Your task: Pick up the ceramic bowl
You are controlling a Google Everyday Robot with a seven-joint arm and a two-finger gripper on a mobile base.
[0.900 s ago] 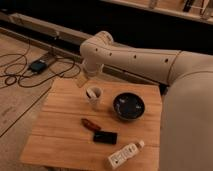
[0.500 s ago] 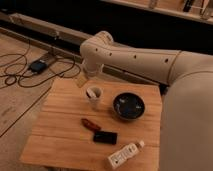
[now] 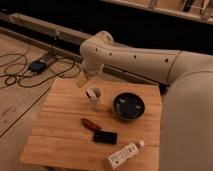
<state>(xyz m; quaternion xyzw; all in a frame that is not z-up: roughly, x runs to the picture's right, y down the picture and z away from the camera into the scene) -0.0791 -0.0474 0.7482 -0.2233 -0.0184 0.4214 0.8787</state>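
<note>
Now our gripper (image 3: 82, 80) hangs over the far edge of the table (image 3: 55, 135), open or closed we cannot tell; beside it stands the white mug (image 3: 94, 98), contents unclear, then the ceramic bowl (image 3: 128, 106) towards the right edge, faint specks inside

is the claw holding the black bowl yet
No, the ceramic bowl sits on the table, while the claw hangs over the table's back edge beyond the white mug.

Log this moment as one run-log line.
gripper: at far edge of table, behind mug | bowl: on table, right of mug, not held
</note>
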